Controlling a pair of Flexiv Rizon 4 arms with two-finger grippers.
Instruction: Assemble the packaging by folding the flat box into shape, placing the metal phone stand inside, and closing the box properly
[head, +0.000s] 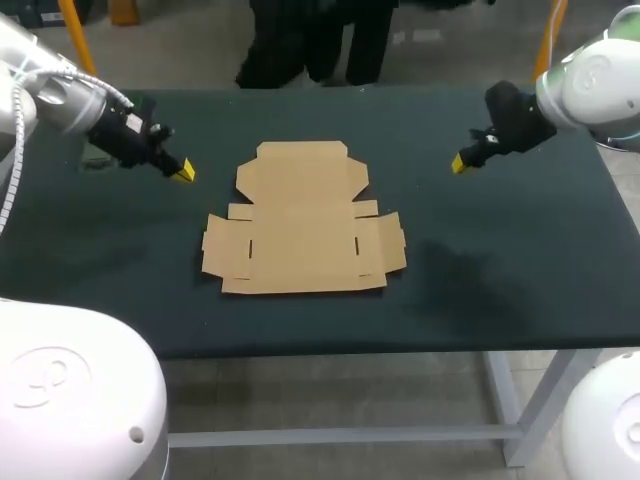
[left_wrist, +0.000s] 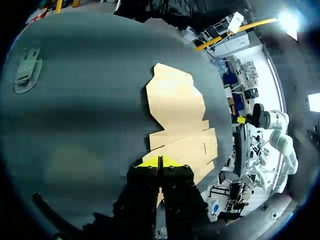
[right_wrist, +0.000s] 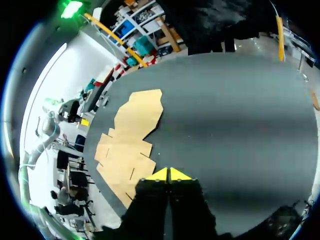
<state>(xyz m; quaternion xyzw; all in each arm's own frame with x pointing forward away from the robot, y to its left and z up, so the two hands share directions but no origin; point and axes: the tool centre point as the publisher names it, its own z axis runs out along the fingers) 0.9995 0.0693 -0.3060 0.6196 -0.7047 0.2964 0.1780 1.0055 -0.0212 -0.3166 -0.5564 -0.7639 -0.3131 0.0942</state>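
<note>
At the very start, with flat box (head: 303, 220) lying unfolded in the middle of the counter (head: 520, 260), phone stand (left_wrist: 27, 70) unpacked near the left gripper (head: 183, 173), right gripper (head: 458, 163) opposite, both pairs of fingers pinched together and empty.

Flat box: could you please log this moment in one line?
flat box unfolded mid-table | left gripper shut, empty | right gripper shut, empty

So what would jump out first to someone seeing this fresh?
The flat cardboard box lies unfolded mid-table, tan against the dark table. The left gripper and right gripper hang either side of it, both shut and empty. The grey phone stand lies apart, at the table's left side.
</note>
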